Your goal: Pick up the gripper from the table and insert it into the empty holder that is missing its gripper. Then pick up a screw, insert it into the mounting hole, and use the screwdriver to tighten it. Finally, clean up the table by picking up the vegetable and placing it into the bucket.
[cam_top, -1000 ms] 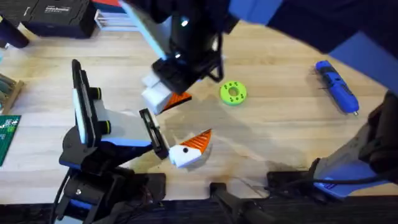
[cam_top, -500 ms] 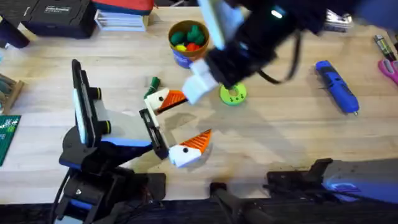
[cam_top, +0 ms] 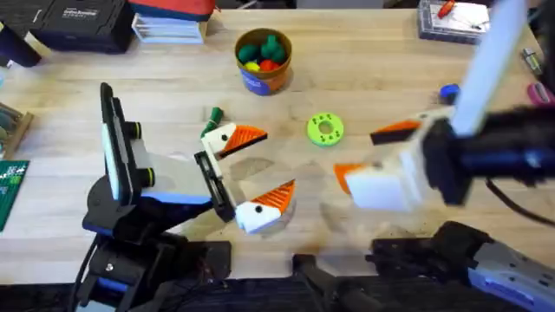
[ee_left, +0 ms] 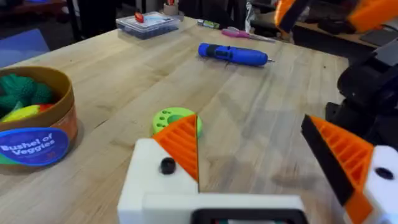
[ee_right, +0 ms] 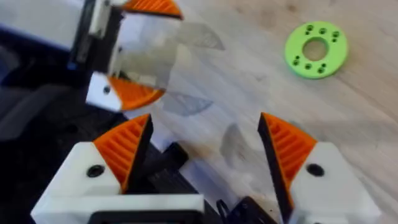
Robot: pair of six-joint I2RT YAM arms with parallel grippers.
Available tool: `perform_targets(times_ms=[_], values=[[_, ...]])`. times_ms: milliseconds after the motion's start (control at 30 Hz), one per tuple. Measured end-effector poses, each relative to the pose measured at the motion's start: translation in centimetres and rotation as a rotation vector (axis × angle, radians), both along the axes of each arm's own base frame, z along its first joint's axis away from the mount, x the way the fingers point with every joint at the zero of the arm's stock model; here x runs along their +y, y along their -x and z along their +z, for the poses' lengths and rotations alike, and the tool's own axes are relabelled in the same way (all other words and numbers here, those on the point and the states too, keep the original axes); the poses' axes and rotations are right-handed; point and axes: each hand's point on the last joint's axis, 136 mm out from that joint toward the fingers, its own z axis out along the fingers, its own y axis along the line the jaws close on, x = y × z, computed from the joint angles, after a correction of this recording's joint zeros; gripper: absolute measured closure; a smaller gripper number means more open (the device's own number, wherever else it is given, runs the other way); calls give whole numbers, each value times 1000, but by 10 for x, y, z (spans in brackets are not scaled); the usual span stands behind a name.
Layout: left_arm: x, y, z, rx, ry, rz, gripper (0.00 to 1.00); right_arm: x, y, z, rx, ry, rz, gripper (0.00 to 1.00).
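My right gripper (ee_right: 205,155) hangs spread and empty above the surface (cam_top: 364,78), near the screwdriver (cam_top: 449,91). The loose gripper (cam_top: 232,139) sits against the holder (cam_top: 208,173), apparently seated, with its screw already in.

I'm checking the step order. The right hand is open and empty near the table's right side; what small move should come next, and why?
Probably send the right hand toward the screwdriver: it hangs open, holding nothing, the gripper appears seated at the holder, and its mounting hole is filled by a black screw.
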Motion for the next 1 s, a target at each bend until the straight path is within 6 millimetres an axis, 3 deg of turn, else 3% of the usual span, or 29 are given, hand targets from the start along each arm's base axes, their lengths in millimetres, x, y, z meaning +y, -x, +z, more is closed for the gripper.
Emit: perform_targets(times_ms=[133, 333, 400, 567, 800, 1000], values=[[0, 0, 0, 0, 0, 0, 16, -5, 20, -1, -61, -32, 103, 8], [0, 0, 0, 1, 0, 0, 16, -7, 29, 2, -135, -34, 200, 8], [0, 0, 0, 0, 0, 0, 211, -6, 29, 1, -143, -30, 214, 7], [0, 0, 0, -7, -3, -1, 952, -6, 28, 1, -153, -25, 226, 7], [0, 0, 0, -7, -3, -1, 988, -15, 12, -6, -153, 35, 140, 8], [0, 0, 0, -7, -3, -1, 988, -40, -31, -20, -115, 113, -52, 9]])
